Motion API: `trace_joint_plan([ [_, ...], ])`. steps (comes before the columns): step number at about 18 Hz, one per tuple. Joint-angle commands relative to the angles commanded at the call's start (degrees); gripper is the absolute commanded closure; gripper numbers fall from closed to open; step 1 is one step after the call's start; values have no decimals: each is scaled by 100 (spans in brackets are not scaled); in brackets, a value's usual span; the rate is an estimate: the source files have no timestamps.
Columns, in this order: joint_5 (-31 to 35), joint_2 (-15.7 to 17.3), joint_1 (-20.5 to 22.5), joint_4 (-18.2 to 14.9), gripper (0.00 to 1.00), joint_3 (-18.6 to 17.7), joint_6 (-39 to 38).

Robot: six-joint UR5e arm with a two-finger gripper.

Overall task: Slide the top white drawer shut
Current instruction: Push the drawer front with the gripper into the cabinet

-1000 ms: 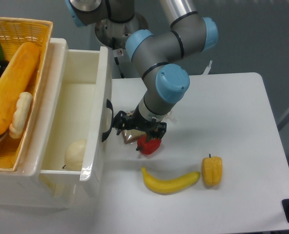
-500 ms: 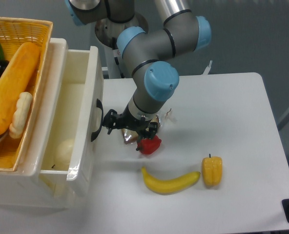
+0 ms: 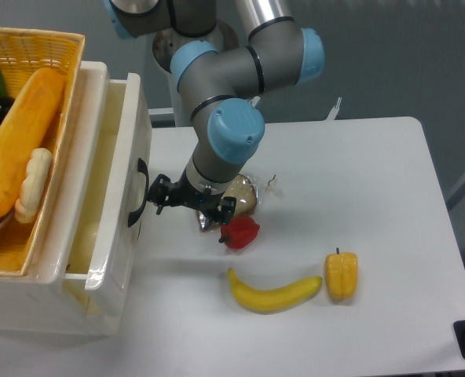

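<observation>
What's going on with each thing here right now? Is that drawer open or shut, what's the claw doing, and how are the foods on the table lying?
top white drawer: partly open, a narrow gap left.
claw: at the drawer's black handle, pressing toward it; wide open.
wicker basket: on the cabinet top, filled with food.
red pepper: lying on the table.
banana: lying flat, curved.
yellow pepper: lying beside the banana's tip.
</observation>
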Motion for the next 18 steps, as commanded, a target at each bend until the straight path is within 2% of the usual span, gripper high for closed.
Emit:
trace_joint_plan([
  [18,9,53,-220,-17,0,-9,-237],
])
